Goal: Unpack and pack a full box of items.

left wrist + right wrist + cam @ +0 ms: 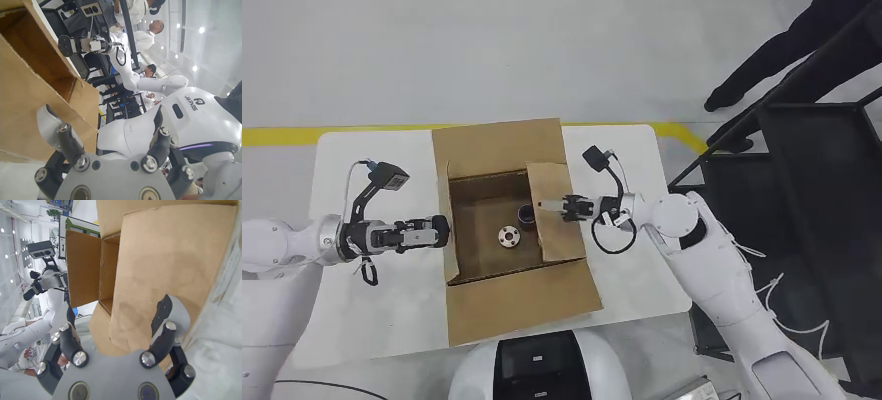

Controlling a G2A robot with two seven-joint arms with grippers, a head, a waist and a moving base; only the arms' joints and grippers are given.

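An open cardboard box (498, 150) stands in the middle of the white table (362, 160). On its floor lie a round silver part (508, 237) and a dark cylinder (527, 213). My left gripper (438, 230) is open at the box's left wall; in the left wrist view one finger (47, 121) lies against the brown flap (28, 94). My right gripper (567, 207) is open at the right flap (160, 256), which leans in over the box. One finger (166, 311) rests on the flap's face and the other is clear of the cardboard.
A black metal rack (802, 200) stands close off the table's right side. A yellow floor line (682, 130) runs behind the table. Bare table lies left of the box and at the right front corner (642, 280).
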